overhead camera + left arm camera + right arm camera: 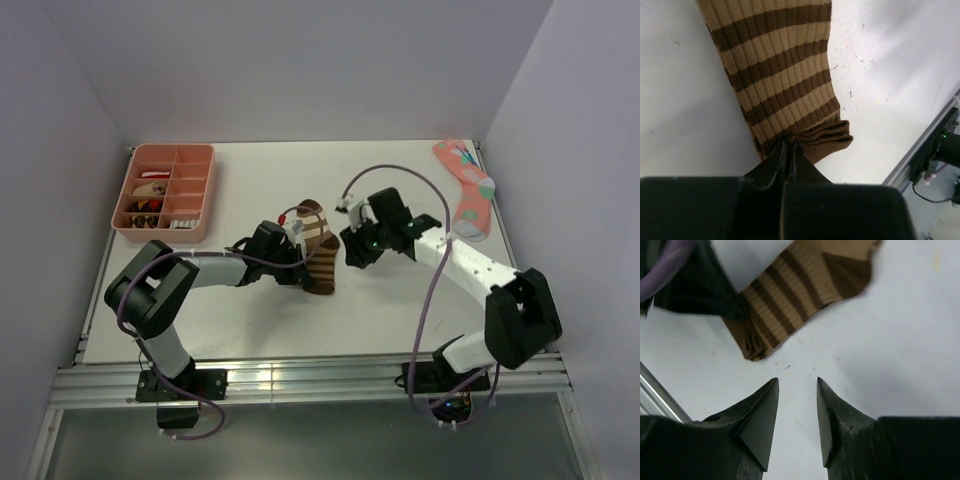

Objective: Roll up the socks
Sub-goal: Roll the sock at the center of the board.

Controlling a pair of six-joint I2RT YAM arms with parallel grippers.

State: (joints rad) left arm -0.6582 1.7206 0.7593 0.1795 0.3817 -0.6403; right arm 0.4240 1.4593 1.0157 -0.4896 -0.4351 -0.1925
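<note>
The brown-and-tan striped sock [318, 245] lies lengthwise in the middle of the table. It also shows in the left wrist view [780, 75] and in the right wrist view [790, 290]. My left gripper [303, 272] [790, 145] is shut on the sock's edge just above its folded dark cuff [827, 140]. My right gripper [348, 257] [796, 381] is open and empty over bare table, just right of the sock and not touching it. The small white sock with black stripes is in the tray.
A pink sock with coloured dots and teal toe [465, 190] lies at the far right edge. A pink compartment tray [208, 190] with small items stands at the back left. A metal rail [300, 378] runs along the near table edge.
</note>
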